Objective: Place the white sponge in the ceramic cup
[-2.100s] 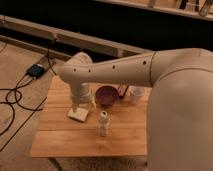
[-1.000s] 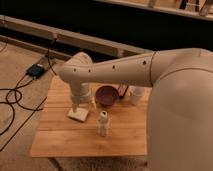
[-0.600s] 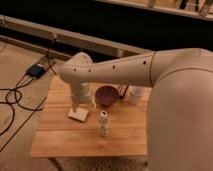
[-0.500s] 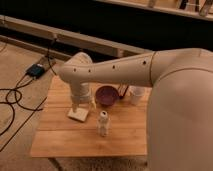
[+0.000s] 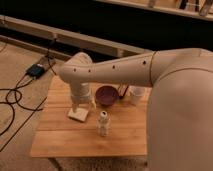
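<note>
So the gripper (image 5: 81, 106) is hanging straight down off the big white arm (image 5: 117, 72), low over the back-left part of the wooden table (image 5: 65, 141). The white sponge (image 5: 78, 115) sits right under it, flat on the wood with its broad face up. It may be touching the gripper tip, but honestly I can't tell. The jaws are partly open. The sponge looks pretty much square, so it has no real long axis, and its edges sit a bit skewed to the table edge. A purple bowl (image 5: 106, 95) is just beside the gripper toward picture-right. The ceramic cup (image 5: 136, 95) stands upright past the bowl, well apart from the gripper. A small white bottle (image 5: 103, 123) stands upright nearer the camera, near the sponge.
</note>
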{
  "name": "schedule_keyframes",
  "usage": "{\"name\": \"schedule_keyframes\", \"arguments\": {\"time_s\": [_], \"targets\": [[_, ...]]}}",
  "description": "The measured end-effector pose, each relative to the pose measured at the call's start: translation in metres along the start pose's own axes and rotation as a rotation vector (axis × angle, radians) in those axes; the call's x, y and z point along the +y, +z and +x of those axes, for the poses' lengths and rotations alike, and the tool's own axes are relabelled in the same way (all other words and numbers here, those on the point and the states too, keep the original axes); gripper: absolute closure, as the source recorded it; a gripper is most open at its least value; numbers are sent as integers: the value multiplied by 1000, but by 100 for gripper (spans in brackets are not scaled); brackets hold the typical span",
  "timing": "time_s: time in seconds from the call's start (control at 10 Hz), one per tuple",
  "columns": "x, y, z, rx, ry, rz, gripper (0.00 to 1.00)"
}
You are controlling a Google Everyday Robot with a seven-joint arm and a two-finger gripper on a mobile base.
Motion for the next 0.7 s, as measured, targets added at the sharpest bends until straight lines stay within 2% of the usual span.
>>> {"name": "schedule_keyframes", "arguments": {"time_s": [0.5, 0.7], "targets": [[0, 0, -1, -1, -1, 0, 35], [1, 1, -6, -4, -57, 11, 35]]}}
